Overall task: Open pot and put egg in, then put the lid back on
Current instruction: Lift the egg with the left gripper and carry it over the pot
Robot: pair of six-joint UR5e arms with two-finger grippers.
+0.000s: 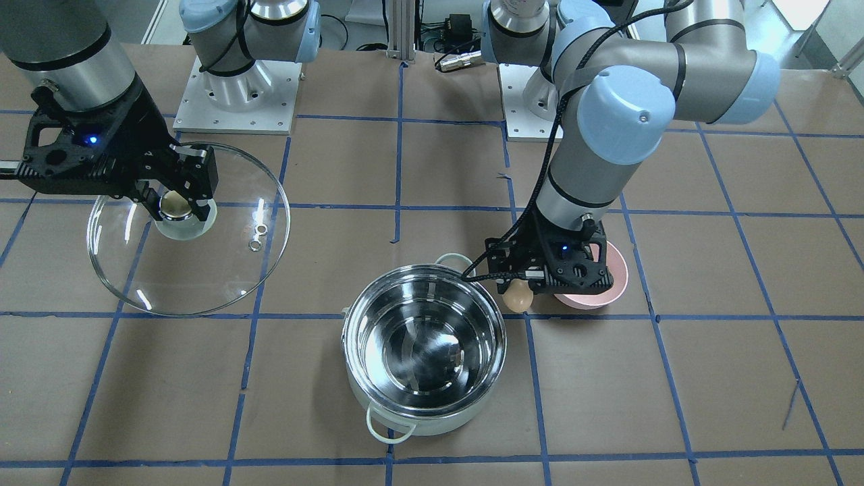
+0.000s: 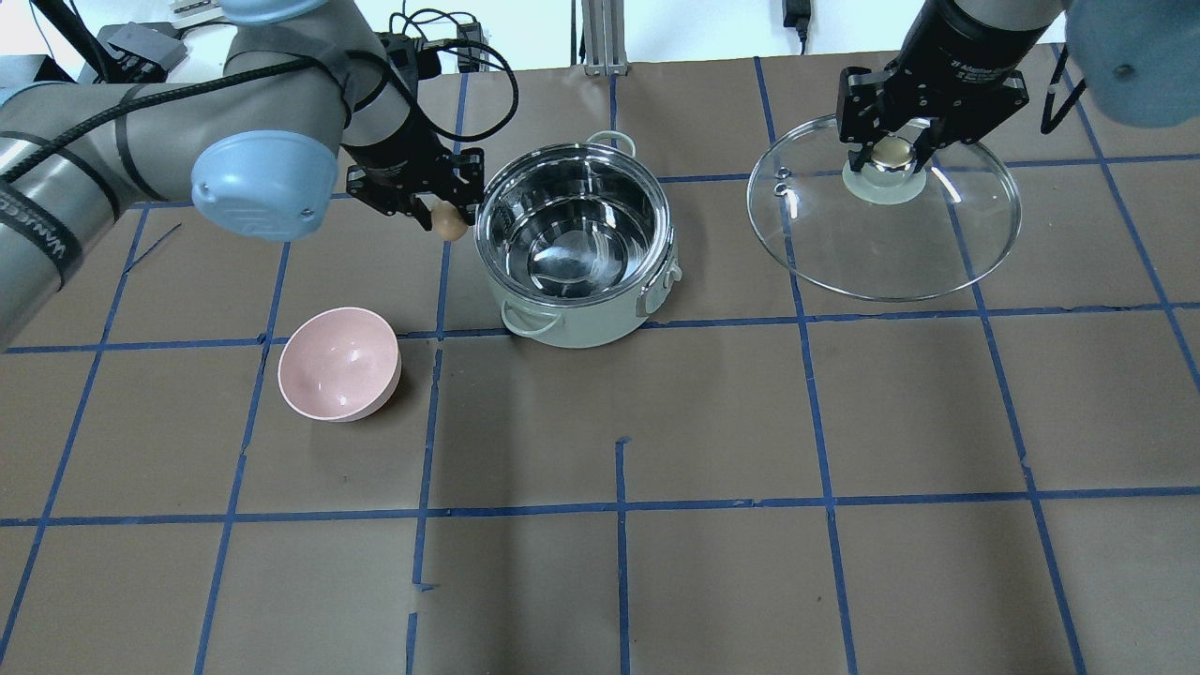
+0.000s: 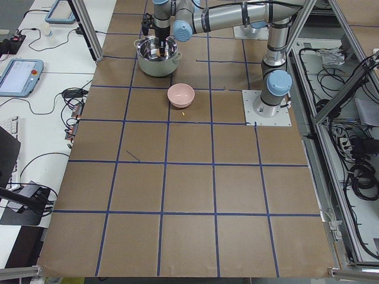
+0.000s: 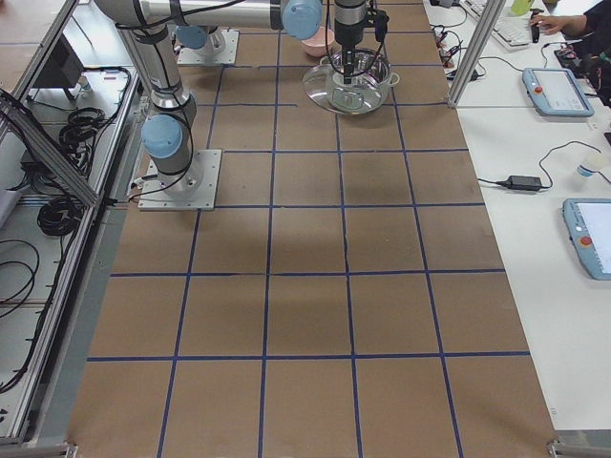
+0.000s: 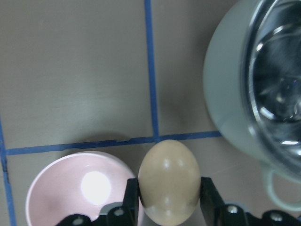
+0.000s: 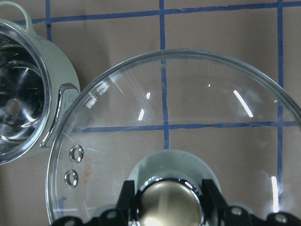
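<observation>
Brown counter (image 2: pixel 844 422) crossed by blue tape lines (image 2: pixel 621 511). On it: pot (image 2: pixel 574 328), open, upper centre of overhead view; pink bowl (image 2: pixel 339 364) lower left of it, apart.

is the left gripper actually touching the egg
Touching. The left wrist view shows the left gripper with its fingers pressed against both sides of the egg, no gap on either side.

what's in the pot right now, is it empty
Empty: the pot shows only bare steel inside. The egg is outside it, gripped in the left claw.
</observation>
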